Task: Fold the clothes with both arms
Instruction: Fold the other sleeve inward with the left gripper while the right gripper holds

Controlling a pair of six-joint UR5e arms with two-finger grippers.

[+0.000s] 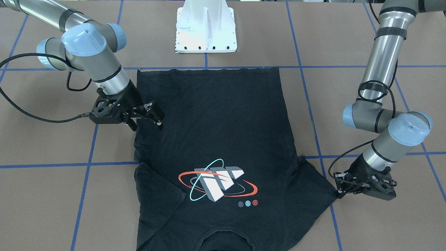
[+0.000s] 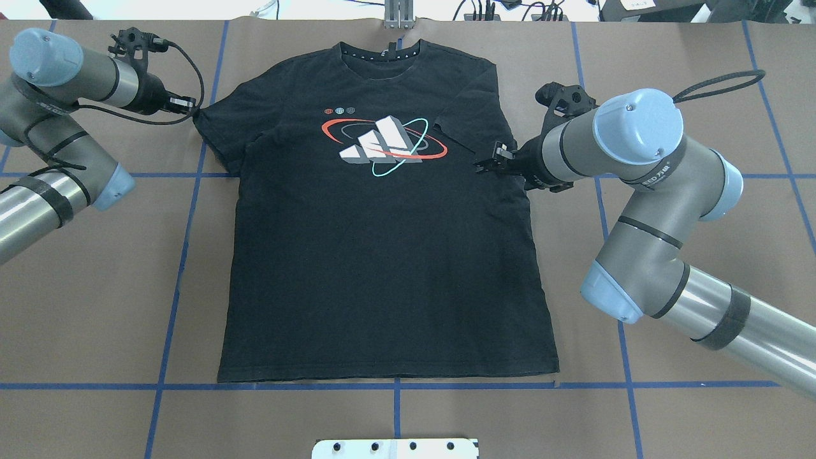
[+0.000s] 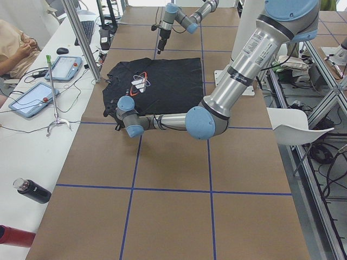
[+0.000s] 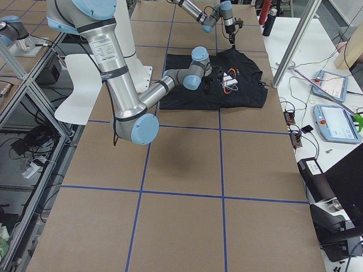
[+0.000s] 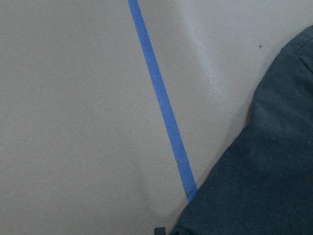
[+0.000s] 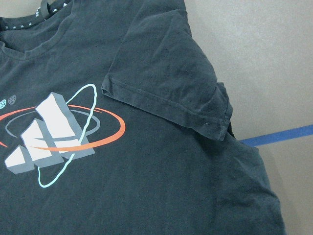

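You have the black T-shirt lying print-up and mostly flat on the brown bench, and its print of grey-white blocks ringed by red and teal ovals is the easiest thing to steer by. From the print, the collar is the close end of the shirt, while the hem is well apart from it, towards the white pedestal base. On the robot's right of the print, the right sleeve is turned in over the chest, its stitched edge just beside the teal oval. The right hand is also on that side, a little hemward of the print, over the shirt's side edge below the folded sleeve. Its fingers stand clearly apart with nothing between them (you cannot tell from these views whether the tips touch the cloth). On the robot's left of the print, well apart from it, the left sleeve lies spread outward and is drawn to a point. The left hand sits right at that point, and its fingers look closed on the sleeve tip, which in the right side view rises slightly toward it. The left wrist camera gives you only the sleeve cloth and a strip of blue tape on the bench.
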